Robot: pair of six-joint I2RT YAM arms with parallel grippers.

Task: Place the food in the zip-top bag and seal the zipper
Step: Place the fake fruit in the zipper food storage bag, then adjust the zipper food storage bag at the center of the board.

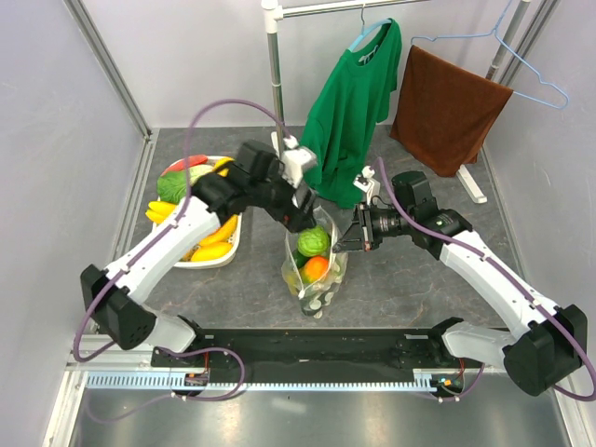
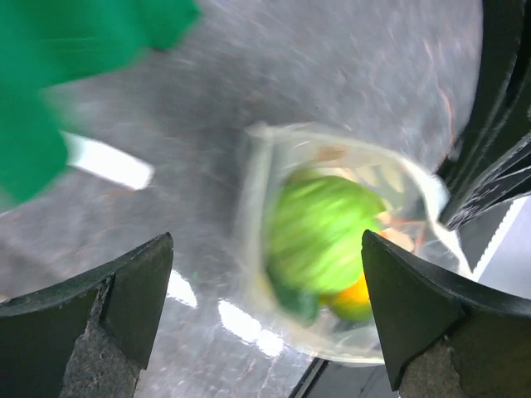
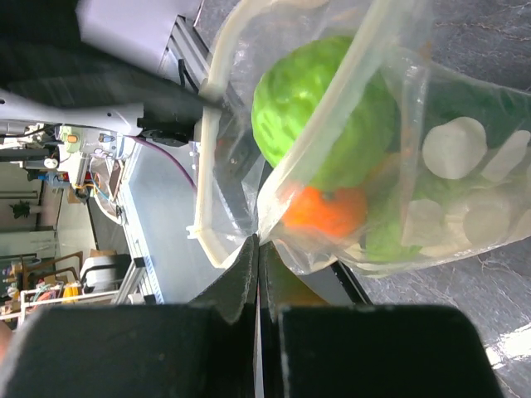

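Left gripper point(image 2: 265, 247) is spread wide above the bag point(image 1: 317, 279), nothing held. Right gripper point(image 3: 257, 249) is pinched shut on the bag's rim. The bag is propped upright near the table's point(image 1: 419, 279) front edge, with cabbage point(image 3: 323, 108) and orange fruit point(image 3: 323, 211) inside. If the slick film is let slip, the round food could be spilled. The ridged zipper point(image 3: 211, 124) is unsealed.

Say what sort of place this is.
Probably a robotics lab test cell: plain panel walls around a table, two arms bolted to a rail, and staged props like a toy-food tray and a green shirt.
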